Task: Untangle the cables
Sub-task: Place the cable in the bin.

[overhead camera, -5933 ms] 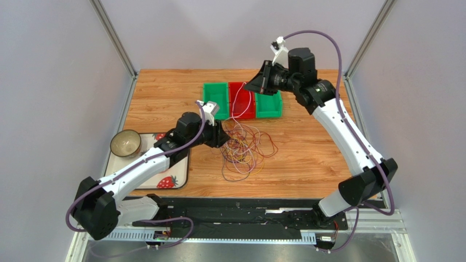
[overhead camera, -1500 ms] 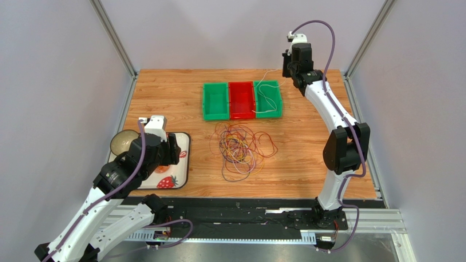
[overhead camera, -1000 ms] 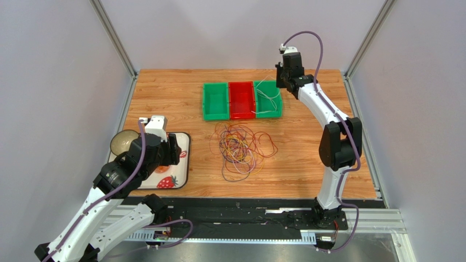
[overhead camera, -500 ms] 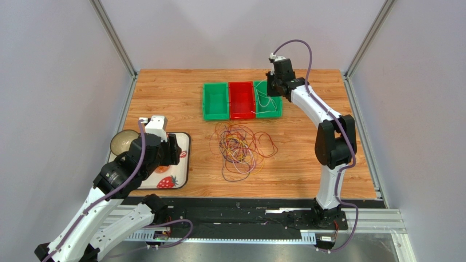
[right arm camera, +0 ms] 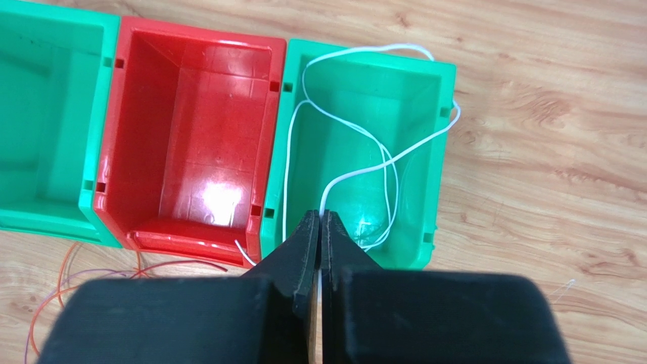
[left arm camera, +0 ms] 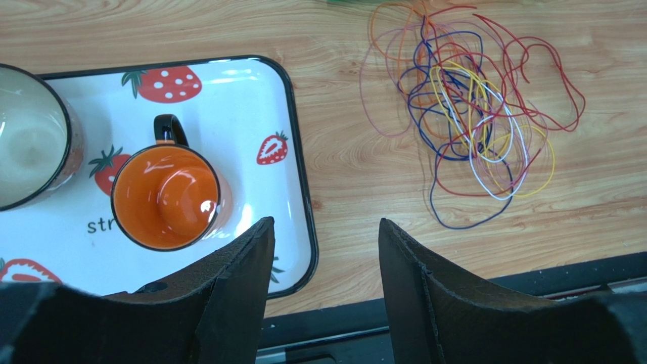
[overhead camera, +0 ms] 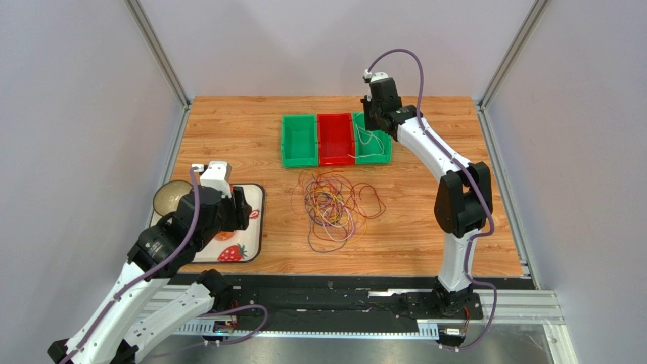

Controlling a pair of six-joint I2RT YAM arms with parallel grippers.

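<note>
The right gripper [right arm camera: 320, 221] is pinching one white cable [right arm camera: 387, 161] over the green bin [right arm camera: 446, 152]; opening seems next.

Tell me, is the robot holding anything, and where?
The right gripper pinches a white cable at its fingertips, somewhere along its length; the rest loops into a green bin. The left gripper is open, holding nothing.

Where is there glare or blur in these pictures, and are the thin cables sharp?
Right wrist view: a white glare patch on the floor of the red bin; the white cable is sharp; the right hand is nearly featureless black. Left wrist view: a small highlight inside the orange mug; the cables are crisp. Top view: even light, cables too thin for detail.
</note>
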